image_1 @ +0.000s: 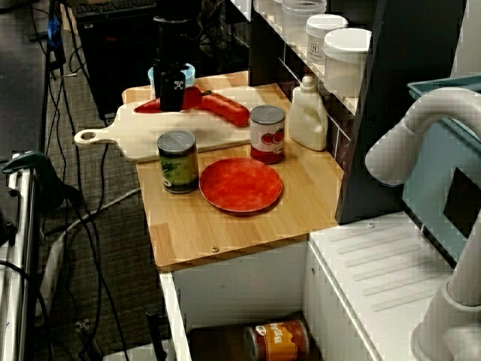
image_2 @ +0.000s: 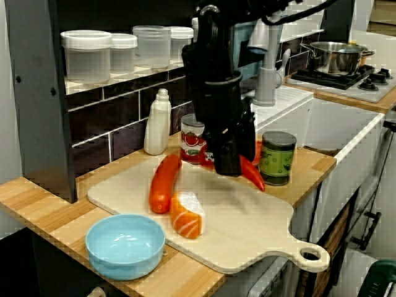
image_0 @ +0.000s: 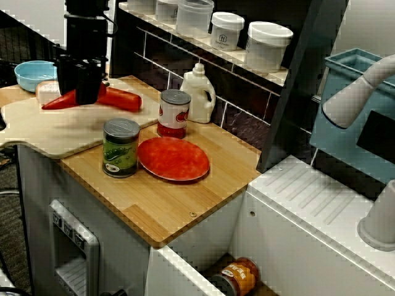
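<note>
A glossy, tapered red pepper [image_2: 252,175] is held above the pale wooden cutting board [image_2: 247,229], right of centre in the view from the bowl end. The black pincer [image_2: 228,162] stands over its thick end; its fingers are pinching the pepper. The arm drops straight down. To the left lie a smooth orange sausage [image_2: 162,184] and a salmon slice [image_2: 185,215]. A round blue bowl [image_2: 124,263] sits lower left on the wooden tabletop [image_2: 37,201], and a green-labelled can [image_2: 278,158] stands behind.
</note>
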You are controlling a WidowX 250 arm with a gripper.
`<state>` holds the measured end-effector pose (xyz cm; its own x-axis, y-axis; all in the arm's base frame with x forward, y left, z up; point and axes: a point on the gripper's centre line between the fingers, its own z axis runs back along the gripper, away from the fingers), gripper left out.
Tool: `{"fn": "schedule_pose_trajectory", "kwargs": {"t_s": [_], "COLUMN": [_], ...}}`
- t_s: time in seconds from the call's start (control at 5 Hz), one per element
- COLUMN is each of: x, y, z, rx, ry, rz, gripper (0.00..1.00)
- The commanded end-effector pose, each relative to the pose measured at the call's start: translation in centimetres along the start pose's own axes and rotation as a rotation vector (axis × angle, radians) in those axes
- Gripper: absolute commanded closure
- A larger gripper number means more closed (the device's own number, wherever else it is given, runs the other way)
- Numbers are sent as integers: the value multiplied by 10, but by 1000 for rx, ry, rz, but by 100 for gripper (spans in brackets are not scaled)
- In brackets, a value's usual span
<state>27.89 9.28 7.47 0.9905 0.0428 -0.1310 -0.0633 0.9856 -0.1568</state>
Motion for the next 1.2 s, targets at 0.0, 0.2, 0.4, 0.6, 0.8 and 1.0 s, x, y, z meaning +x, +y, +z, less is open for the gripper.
{"fn": "schedule_pose_trajectory", "kwargs": {"t_s": [0.0, 0.2, 0.4, 0.6, 0.8, 1.0], "x": [6, 6, 8, 16, 23, 34], "y": [-2, 2, 3, 4, 6, 7], "z": [34, 39, 43, 48, 50, 56], "rx": [27, 23, 23, 38, 45, 51], "ry": [-82, -68, -66, -66, -68, -80], "rz": [-14, -19, -15, -11, -7, 2], "gripper": [100, 100, 100, 100, 100, 100]}}
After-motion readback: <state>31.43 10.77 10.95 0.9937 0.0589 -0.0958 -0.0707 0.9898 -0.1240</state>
